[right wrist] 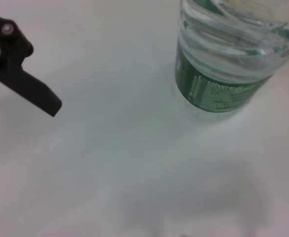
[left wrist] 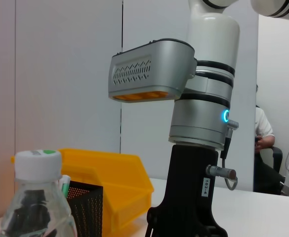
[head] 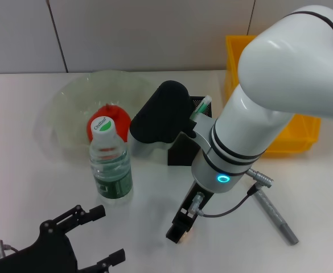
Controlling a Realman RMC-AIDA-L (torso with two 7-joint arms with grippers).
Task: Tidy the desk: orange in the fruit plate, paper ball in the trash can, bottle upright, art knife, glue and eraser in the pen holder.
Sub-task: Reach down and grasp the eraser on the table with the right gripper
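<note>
Seemingly the knife [head: 276, 215] is the item left: it lies flat on the desk, near right, just beside the right arm's cable. The right gripper [head: 178, 230] hangs low over the near centre; it is apart. It should shift right, align across the shaft, grip mid-length, then lift clear before reaching the holder [head: 183, 150]. The left gripper [head: 101, 236] rests near left, spread apart, just near of the upright bottle [head: 110, 165].

You get bright, even light from overhead on the white table [head: 35, 187], with soft shadows under the bottle [head: 110, 162]. The right wrist view looks hazy, and the bottle's label there is blurred. The right arm's blue ring light [head: 223, 178] glows.
</note>
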